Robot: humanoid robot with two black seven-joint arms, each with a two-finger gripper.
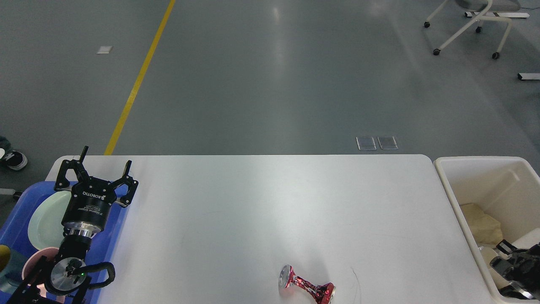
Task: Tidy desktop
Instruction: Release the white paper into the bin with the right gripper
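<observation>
The desktop (261,202) fills the lower half of your head view, white, matte and almost bare; beyond it you have grey floor with a yellow line (139,78) and a wheeled chair (472,25) far off at upper right. At the right end sits the cream bin (453,192) with paper waste inside, and at the left end the blue tray (17,219) holding a pale plate (46,219). Your left gripper (103,166) hangs over the tray's inner edge with its fingers spread apart and nothing between them. Your right gripper (512,270) is low inside the bin, a dark cluster whose fingers you cannot tell apart. The one stray item is the crushed red can (306,287), lying on its side near the front edge, right of centre, its long axis running left to right with a slight slope. It lies between the two arms but nearer the right one and the bin, so that arm looks the likelier choice.
</observation>
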